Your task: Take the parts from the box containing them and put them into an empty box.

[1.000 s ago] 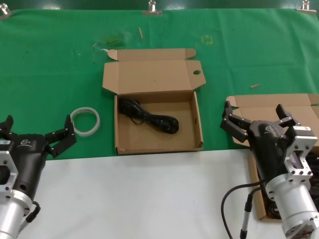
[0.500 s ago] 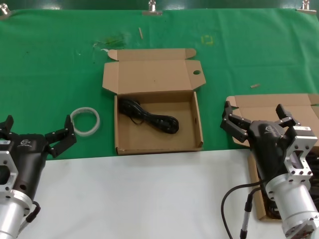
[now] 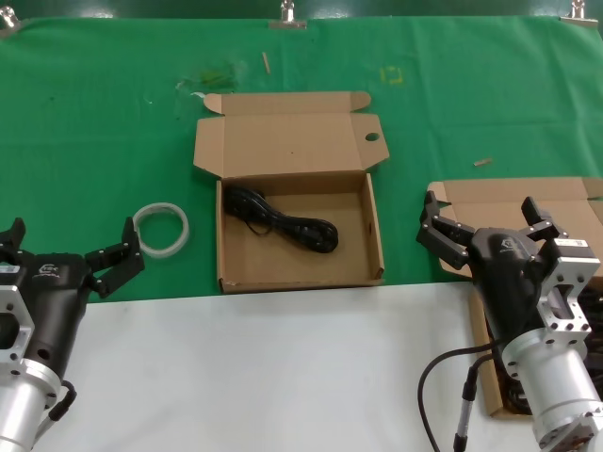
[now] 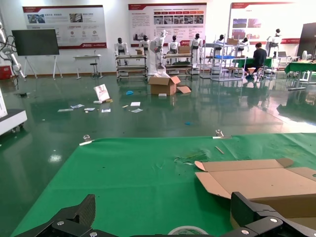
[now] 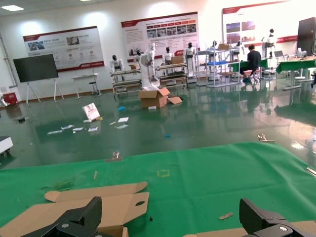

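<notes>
The right claw (image 3: pixel 482 231), jaws spread and empty, hangs over the plain-lidded brown cardboard box (image 3: pixel 490 202), well right of the oval-holed cardboard box (image 3: pixel 299 224) holding one black coiled cord (image 3: pixel 283 222).

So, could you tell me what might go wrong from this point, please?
The right gripper is open above the right-hand box, whose contents the arm hides from the head view, so a grasp there may well miss. The box with the oval-holed lid already holds a black cord, and a new part could tangle with it. The left gripper waits open beside the tape ring.
</notes>
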You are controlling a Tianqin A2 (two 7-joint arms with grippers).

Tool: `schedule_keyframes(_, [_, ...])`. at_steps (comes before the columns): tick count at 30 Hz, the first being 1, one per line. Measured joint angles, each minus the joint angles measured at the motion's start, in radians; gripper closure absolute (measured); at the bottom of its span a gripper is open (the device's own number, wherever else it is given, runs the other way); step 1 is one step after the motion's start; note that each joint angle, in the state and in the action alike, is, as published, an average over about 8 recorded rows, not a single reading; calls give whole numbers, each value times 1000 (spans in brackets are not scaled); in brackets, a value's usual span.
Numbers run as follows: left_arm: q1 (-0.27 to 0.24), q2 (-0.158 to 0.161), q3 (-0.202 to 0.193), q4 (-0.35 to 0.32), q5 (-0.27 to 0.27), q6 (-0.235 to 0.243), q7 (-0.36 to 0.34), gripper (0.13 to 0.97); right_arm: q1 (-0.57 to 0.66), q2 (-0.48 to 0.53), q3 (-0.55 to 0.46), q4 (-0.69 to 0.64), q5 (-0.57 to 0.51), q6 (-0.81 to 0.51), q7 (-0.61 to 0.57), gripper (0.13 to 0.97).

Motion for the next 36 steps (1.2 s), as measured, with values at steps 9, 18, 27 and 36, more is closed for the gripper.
schedule_keyframes(9, [0, 0, 0, 0, 0, 0, 0, 132, 0, 0, 0, 0, 0, 0, 0, 129])
schedule_keyframes(18, [0, 0, 0, 0, 0, 0, 0, 132, 0, 0, 0, 0, 0, 0, 0, 129])
schedule_keyframes(27, [0, 0, 0, 0, 0, 0, 0, 132, 0, 0, 0, 0, 0, 0, 0, 129])
schedule_keyframes(36, [0, 0, 0, 0, 0, 0, 0, 132, 0, 0, 0, 0, 0, 0, 0, 129])
